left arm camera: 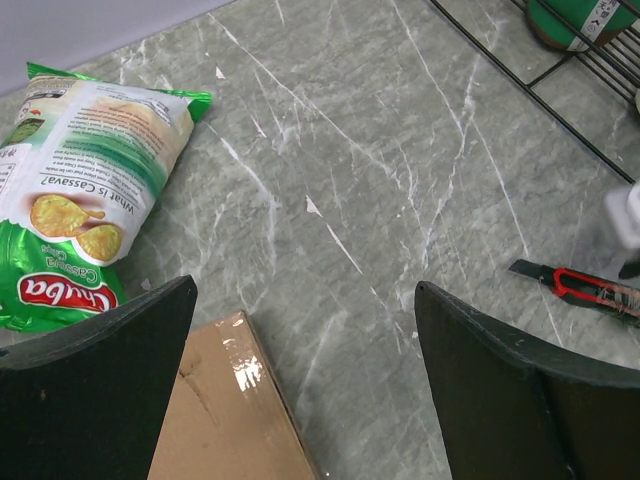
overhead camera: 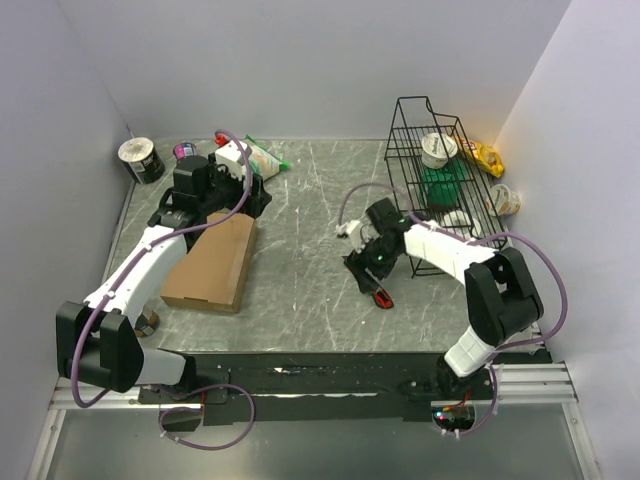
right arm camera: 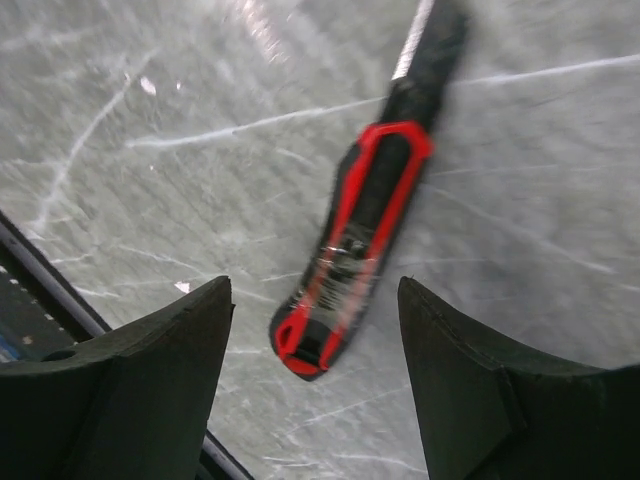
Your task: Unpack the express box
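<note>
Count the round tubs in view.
4: two tubs in the far-left corner, one in the rack, one lying right of the rack. Others may hide among the rack's contents.

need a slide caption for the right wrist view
Right pincer open over a red-and-black utility knife lying on the grey marbled table.

Snack bag, black wire basket
</note>
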`<action>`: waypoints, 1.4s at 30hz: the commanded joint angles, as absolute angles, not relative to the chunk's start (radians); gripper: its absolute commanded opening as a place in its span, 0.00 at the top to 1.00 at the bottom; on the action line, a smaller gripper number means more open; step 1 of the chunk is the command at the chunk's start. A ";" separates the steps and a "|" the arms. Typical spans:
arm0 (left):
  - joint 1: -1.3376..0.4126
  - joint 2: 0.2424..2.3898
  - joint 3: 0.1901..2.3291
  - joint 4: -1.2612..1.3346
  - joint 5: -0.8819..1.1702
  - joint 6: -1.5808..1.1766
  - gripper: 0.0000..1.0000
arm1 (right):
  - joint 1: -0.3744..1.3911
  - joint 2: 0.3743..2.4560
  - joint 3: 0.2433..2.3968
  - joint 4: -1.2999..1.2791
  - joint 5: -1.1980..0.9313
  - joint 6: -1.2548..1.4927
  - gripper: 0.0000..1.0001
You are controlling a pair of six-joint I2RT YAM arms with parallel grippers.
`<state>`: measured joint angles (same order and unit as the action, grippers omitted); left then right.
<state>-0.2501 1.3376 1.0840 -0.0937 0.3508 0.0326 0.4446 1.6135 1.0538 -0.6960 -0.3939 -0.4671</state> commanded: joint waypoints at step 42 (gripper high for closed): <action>-0.301 1.394 1.190 0.048 0.704 -0.101 0.04 | 0.541 1.450 1.085 -0.294 -0.057 -0.817 1.00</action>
<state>-0.3000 1.3800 1.1271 -0.0261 0.5110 -0.0753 0.5388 1.5993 1.0199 -0.5674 -0.0925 -0.5941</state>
